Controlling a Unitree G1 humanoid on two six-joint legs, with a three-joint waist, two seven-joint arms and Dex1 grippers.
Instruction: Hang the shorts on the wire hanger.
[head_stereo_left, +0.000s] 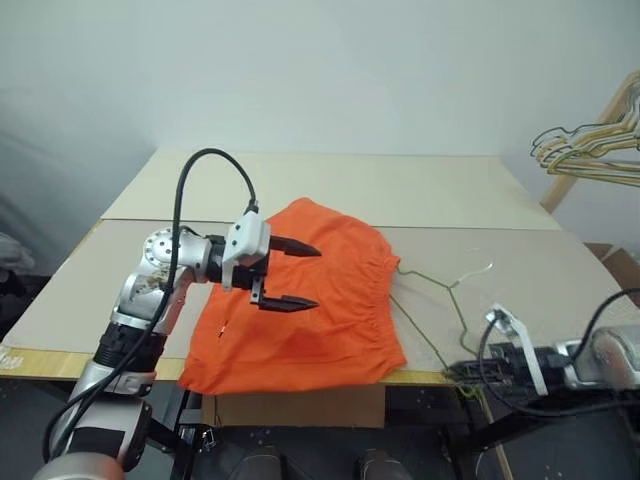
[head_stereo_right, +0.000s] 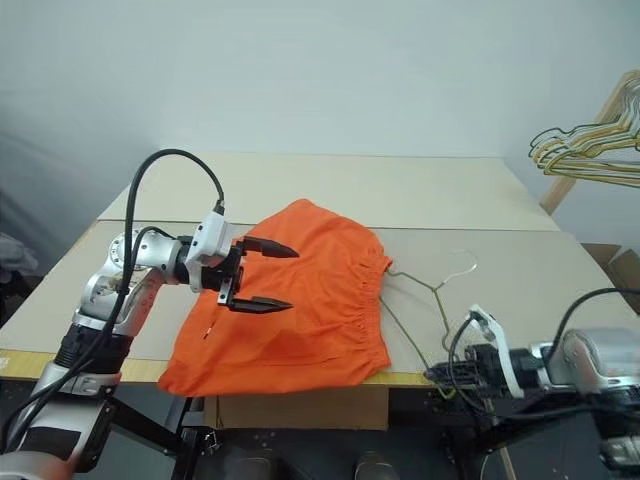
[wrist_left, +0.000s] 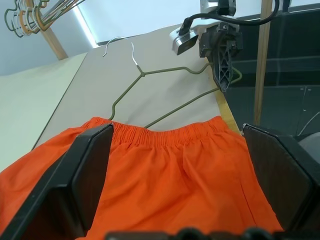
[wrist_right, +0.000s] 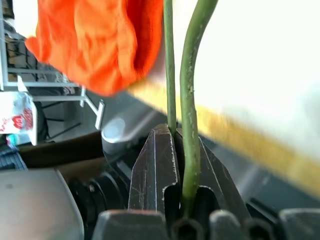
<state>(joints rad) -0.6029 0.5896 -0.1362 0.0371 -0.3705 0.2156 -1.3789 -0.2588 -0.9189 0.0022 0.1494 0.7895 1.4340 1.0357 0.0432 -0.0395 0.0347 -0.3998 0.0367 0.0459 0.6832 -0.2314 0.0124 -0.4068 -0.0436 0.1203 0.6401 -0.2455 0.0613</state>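
A: Shorts (head_stereo_left: 305, 300) lie flat at table centre, waistband facing three o'clock, left gripper (head_stereo_left: 290, 275) released wide above them

B: Wire hanger (head_stereo_left: 445, 300) beside them, right gripper (head_stereo_right: 450, 375) clenched on its corner; slide it in level

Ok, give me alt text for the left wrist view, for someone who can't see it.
Bright orange shorts lie flat on a beige table, seen between the left gripper's wide-open black jaws. Beyond the gathered waistband, the olive wire hanger lies on the table, its far corner clamped at the table edge by the right gripper. A cluster of hangers hangs in the background.
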